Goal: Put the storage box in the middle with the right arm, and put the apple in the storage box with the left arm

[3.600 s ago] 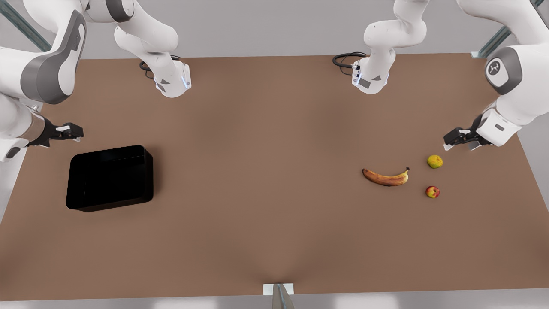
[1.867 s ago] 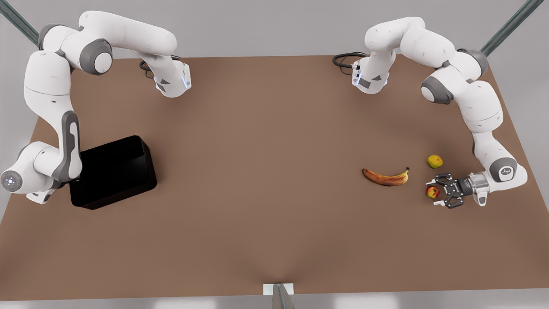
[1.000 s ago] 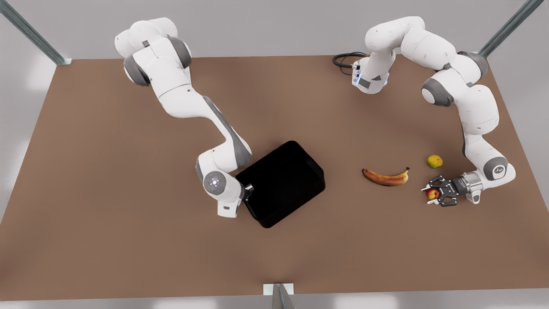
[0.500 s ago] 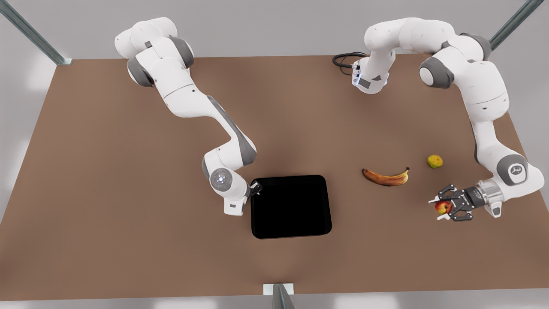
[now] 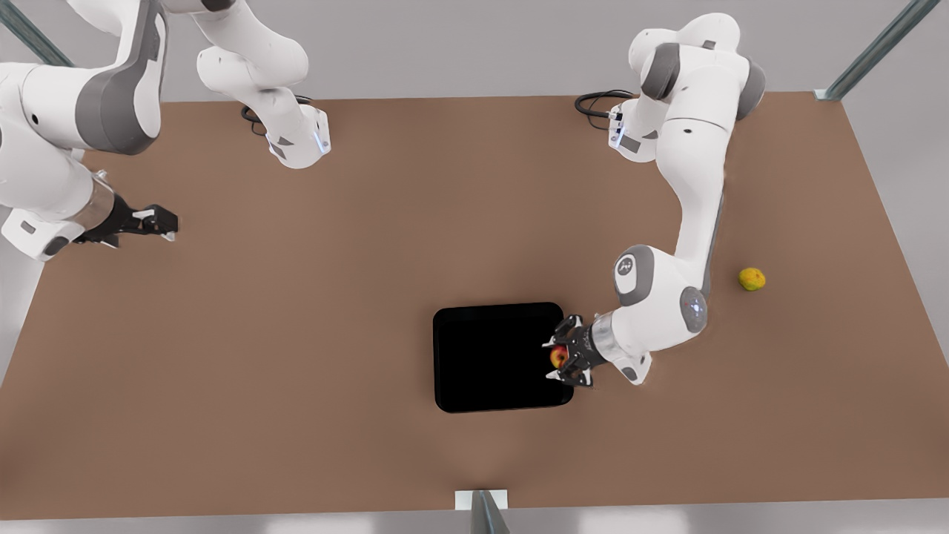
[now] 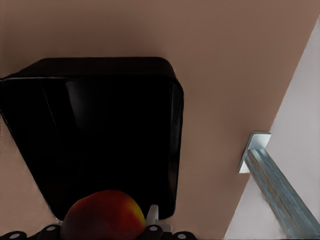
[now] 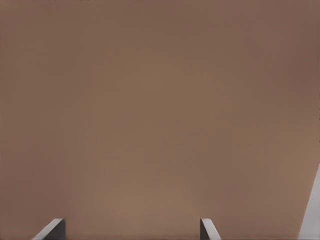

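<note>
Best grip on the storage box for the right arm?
Pinch the storage box by its thin upright wall on the front view's left, from above, one finger inside. Left gripper holds the apple over the opposite wall; right gripper waits on the front view's left.

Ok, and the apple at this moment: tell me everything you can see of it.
The apple is small and round, red with a yellow patch, smooth-skinned. It sits clamped between the fingers of the left gripper, off the table, at the edge of the storage box on the front view's right. In the left wrist view it hangs over the box's glossy black interior. Nothing else touches it.
</note>
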`<action>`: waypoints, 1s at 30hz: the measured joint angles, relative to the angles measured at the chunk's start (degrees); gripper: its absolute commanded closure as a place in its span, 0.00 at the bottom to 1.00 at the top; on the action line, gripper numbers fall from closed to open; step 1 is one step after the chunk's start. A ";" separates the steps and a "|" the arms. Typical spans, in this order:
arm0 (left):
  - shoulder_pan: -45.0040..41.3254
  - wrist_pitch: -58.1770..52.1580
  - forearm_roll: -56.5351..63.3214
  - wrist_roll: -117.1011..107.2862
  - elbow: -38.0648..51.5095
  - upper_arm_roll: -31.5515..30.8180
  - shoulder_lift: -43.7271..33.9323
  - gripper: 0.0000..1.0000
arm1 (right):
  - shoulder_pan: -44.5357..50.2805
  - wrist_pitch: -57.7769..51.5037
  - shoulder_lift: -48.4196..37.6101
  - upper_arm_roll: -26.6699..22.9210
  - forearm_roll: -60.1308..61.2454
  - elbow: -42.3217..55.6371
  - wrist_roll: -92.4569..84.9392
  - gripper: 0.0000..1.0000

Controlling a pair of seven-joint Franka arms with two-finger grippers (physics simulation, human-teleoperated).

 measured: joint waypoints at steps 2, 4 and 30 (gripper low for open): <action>-4.02 1.57 2.34 -2.28 -0.30 0.27 1.41 0.48 | 0.05 0.00 0.08 -0.08 0.00 0.01 0.14 0.00; -6.62 3.60 5.26 -2.83 -0.35 0.36 4.22 0.47 | 0.27 0.00 0.09 -0.08 -0.06 0.01 0.14 0.00; 19.33 -31.91 29.35 99.39 -10.54 0.71 -27.45 0.00 | -0.18 -1.49 0.35 -0.17 -0.97 0.10 -0.04 0.00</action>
